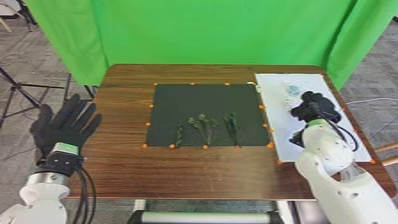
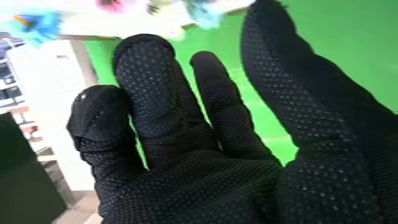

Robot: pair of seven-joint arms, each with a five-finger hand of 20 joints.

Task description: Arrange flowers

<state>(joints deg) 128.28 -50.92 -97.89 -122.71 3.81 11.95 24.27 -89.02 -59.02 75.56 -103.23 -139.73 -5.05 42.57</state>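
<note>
"What is on display?"

"Three slender green sprigs (image 1: 203, 126) lie side by side on a dark, orange-dotted mat (image 1: 191, 102), stems toward the robot, the middle one branching into leafy tips. The mat rests on a brown wooden tabletop (image 1: 169, 175)."

"And the blooms?"

"Pale blue and white flowers (image 1: 292, 90) lie on a white rectangular sheet (image 1: 286, 145) along the tabletop's right side. The right wrist view captures a vivid blue bloom with an orange part (image 2: 37, 26), a pink bloom (image 2: 111, 4) and a pale blue-green bloom (image 2: 204, 14)."

"How does the black-gloved right hand (image 1: 317, 107) look?"

"Open, its fingers (image 2: 147, 75) loosely extended and slightly bent, the thumb (image 2: 280, 65) well apart from them. They hold nothing. The hand does not touch the sheet."

"Its pose?"

"The white right arm (image 1: 333, 160) angles in from the bottom right corner, placing the hand above the sheet, just beside the flowers."

"The other side?"

"The black-gloved left hand (image 1: 64, 127) is beside the tabletop's left edge, empty, fingers straight, spread and pointing away from the robot."
</note>
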